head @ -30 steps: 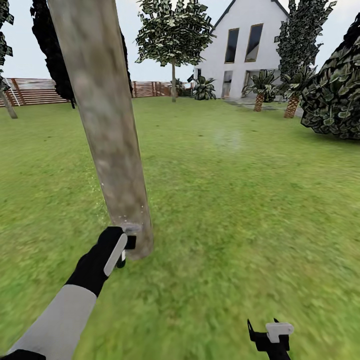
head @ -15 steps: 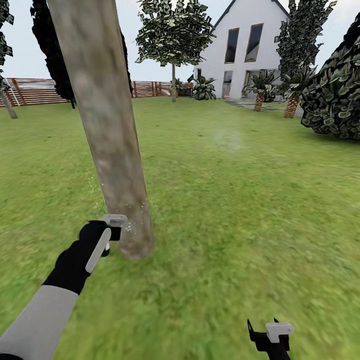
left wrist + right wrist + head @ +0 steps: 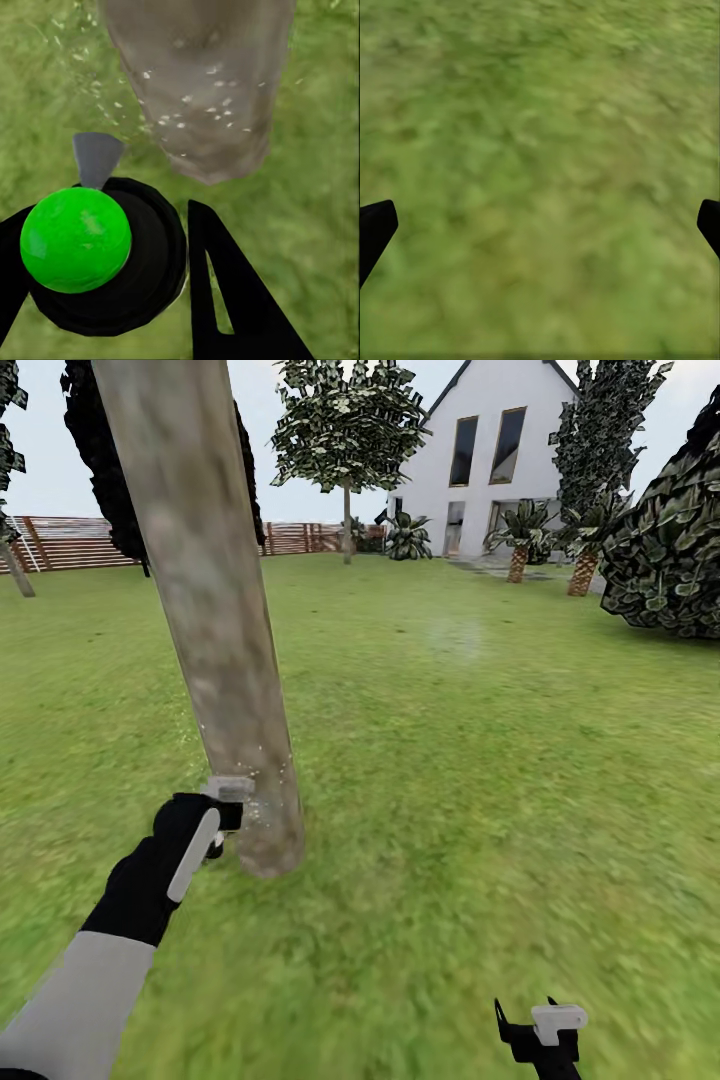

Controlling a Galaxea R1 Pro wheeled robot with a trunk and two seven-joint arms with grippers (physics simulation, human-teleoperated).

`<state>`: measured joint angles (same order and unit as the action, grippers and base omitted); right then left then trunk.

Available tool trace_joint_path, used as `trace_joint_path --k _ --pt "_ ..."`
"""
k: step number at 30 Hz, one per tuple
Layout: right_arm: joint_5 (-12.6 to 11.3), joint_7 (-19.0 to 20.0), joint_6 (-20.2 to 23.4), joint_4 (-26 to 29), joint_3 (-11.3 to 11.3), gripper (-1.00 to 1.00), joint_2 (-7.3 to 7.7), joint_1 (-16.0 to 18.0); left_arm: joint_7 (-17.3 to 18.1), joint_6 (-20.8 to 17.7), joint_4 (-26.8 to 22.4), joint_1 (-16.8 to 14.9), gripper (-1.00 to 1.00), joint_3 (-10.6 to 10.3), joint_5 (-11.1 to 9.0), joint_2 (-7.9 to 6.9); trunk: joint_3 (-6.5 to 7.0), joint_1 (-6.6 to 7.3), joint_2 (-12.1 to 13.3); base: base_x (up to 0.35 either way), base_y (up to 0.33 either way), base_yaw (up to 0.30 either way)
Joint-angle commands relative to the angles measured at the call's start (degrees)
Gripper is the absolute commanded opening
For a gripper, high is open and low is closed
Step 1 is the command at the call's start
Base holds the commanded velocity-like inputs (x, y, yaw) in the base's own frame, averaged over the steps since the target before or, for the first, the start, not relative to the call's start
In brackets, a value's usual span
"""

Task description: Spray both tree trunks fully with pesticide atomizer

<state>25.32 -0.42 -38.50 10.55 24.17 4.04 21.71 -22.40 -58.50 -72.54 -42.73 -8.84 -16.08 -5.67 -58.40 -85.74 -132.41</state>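
A thick grey-brown tree trunk (image 3: pixel 215 620) leans up from the grass just ahead on the left. My left gripper (image 3: pixel 226 807) is beside its base, shut on the pesticide atomizer (image 3: pixel 75 240), a black bottle with a green ball top and a grey nozzle aimed at the tree trunk (image 3: pixel 202 82). White pesticide specks (image 3: pixel 187 112) dot the bark and drift beside it. A second tree (image 3: pixel 347 430) stands far off near the fence. My right gripper (image 3: pixel 540 1028) hangs open low on the right, over bare grass (image 3: pixel 540 150).
A white house (image 3: pixel 490 450) is at the back right, with small palms (image 3: pixel 518 545) before it. A large dark bush (image 3: pixel 665 550) fills the right edge. A brown slat fence (image 3: pixel 70 542) runs along the back left. Lawn (image 3: pixel 480 780) stretches to the right.
My left arm has drawn back to the left and slightly up along the trunk base, still holding the atomizer. The right arm has not moved.
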Motion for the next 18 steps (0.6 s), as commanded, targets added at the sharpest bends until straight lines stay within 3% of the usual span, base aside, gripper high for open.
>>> trace_joint_path --k 1,4,5,8,10,12,15,18 --pt "0.00 0.02 0.00 0.00 0.00 1.00 0.00 0.00 -0.01 -0.12 -0.64 -0.06 -1.00 -0.03 0.57 1.43 0.00 0.00 0.00 0.000 0.000 0.000" --pt "0.00 0.00 0.00 0.00 0.00 1.00 0.00 0.00 -0.13 -0.19 -1.06 -0.30 -1.00 -0.37 0.75 5.95 0.00 0.00 0.00 0.000 0.000 0.000" --pt "-0.01 0.01 0.00 0.00 0.00 1.00 0.00 0.00 -0.17 -0.20 -1.10 -0.30 -1.00 -1.44 0.77 6.66 0.00 0.00 0.00 0.000 0.000 0.000" --pt "0.01 0.04 0.00 0.00 -0.02 1.00 0.00 0.00 -0.19 -0.21 -1.11 -0.06 -1.00 -1.69 0.85 5.23 0.00 0.00 0.00 -0.035 0.000 0.000" --pt "0.00 0.01 0.00 0.00 -0.01 1.00 0.00 0.00 -0.04 -0.29 -1.26 0.08 -1.00 -1.49 0.49 0.93 0.00 0.00 0.00 -0.286 0.000 0.000" --pt "0.05 0.02 0.00 0.00 0.00 1.00 0.00 0.00 -0.02 -0.30 -1.32 0.09 -1.00 -1.45 0.37 -0.55 0.00 0.00 0.00 -0.124 0.000 0.000" --pt "0.07 0.05 0.00 0.00 -0.01 1.00 0.00 0.00 -0.01 -0.30 -1.42 -0.05 -1.00 -1.91 0.26 0.03 0.00 0.00 0.00 -0.020 0.000 0.000" --pt "0.08 0.04 0.00 0.00 -0.01 1.00 0.00 0.00 -0.01 -0.23 -1.45 -0.67 -1.00 -2.18 0.62 4.32 0.00 0.00 0.00 -0.001 0.000 0.000"
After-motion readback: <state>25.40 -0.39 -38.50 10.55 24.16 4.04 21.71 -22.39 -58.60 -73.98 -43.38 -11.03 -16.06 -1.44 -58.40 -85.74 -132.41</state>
